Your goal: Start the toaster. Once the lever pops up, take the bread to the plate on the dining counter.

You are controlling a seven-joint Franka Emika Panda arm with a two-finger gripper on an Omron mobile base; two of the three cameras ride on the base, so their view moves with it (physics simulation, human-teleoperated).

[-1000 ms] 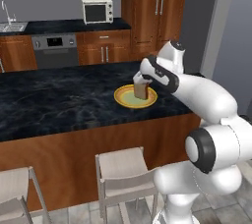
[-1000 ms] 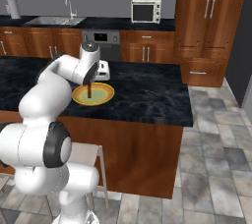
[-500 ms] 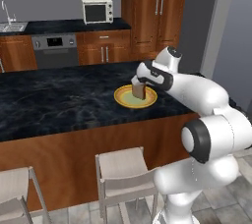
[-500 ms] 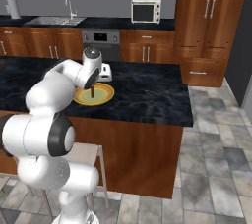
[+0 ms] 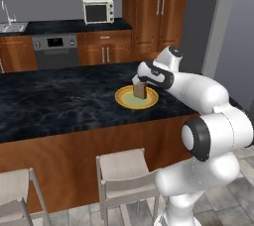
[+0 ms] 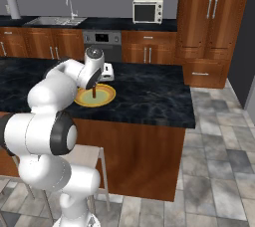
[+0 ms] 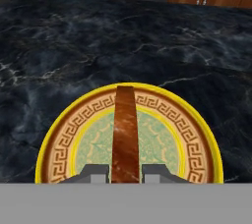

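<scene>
Over the yellow plate [image 7: 129, 169] on the dining counter [image 5: 54, 101], gripper [image 7: 125, 173] pinches the bread [image 7: 124, 134] edge-on, six to twelve o'clock, poised for release.

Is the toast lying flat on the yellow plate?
No, the bread stands on edge, pinched in the gripper over the plate.

No legible text anywhere

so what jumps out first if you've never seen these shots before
The white arm reaching over the dining counter, its gripper shut on the bread, held edge-on over the middle of the yellow plate. Behind, a white oven sits on the back counter.
</scene>
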